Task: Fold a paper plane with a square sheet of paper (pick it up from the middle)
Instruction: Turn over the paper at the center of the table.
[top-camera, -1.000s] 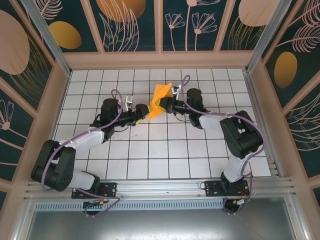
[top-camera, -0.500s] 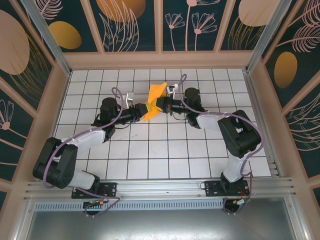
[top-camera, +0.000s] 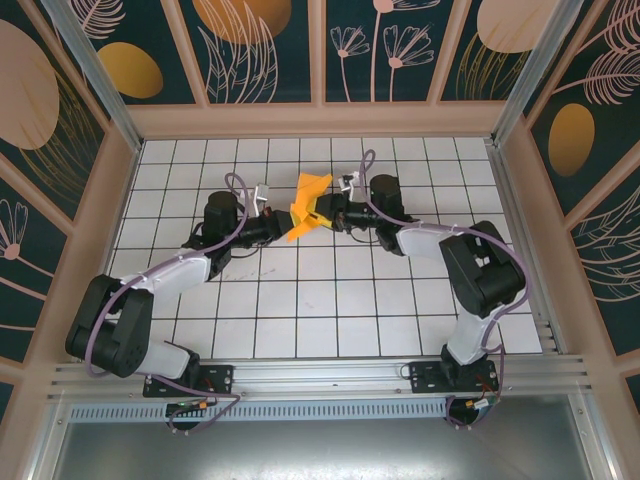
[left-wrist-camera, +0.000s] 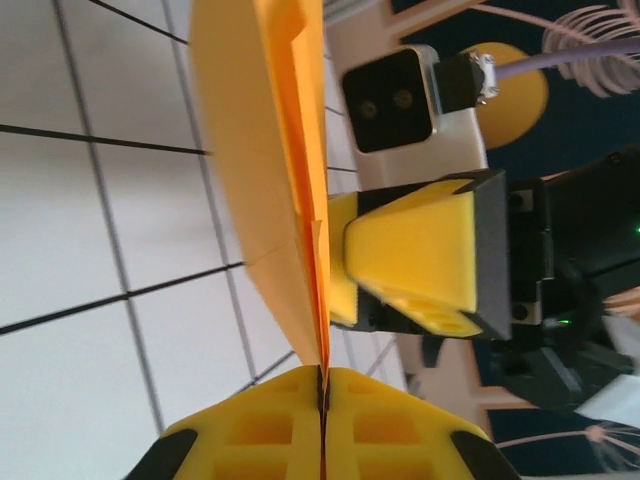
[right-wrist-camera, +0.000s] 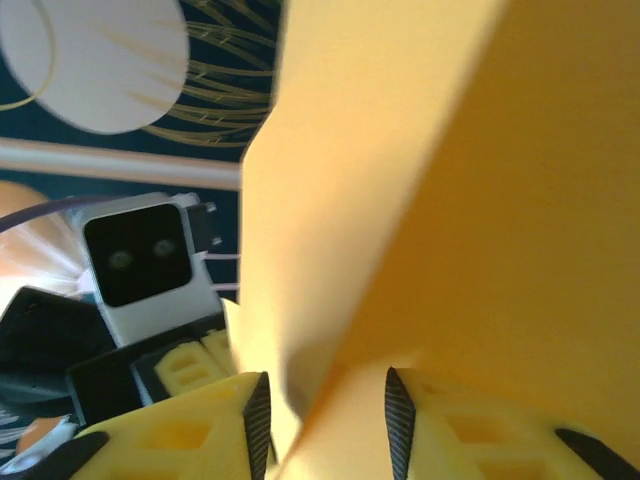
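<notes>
Just above the middle of the overhead picture, both arms meet over the white tiled table (top-camera: 300, 300) with the orange paper (top-camera: 306, 203) held up between them, off the surface. It is already folded into a narrow, creased shape, standing on edge, not lying flat.

The left gripper (left-wrist-camera: 322, 378) has its yellow pads pressed tight together on the lower edge of the paper, right on the crease line, at the bottom of its own wrist picture. I take that as the anchoring grip: it keeps the layers from springing apart and carries the paper's weight.

The right gripper (right-wrist-camera: 327, 420) comes in from the opposite side. Its jaws stand partly spread, with a clear gap at the bottom of its wrist picture, and the paper slopes down into that gap without looking pinched. My guess is that one side holds while the other lets go to take a fresh hold or run along the fold.

With a single pinch point near the edge, the thin paper could sag or twist, so the next grip probably wants to land close to the crease.
</notes>
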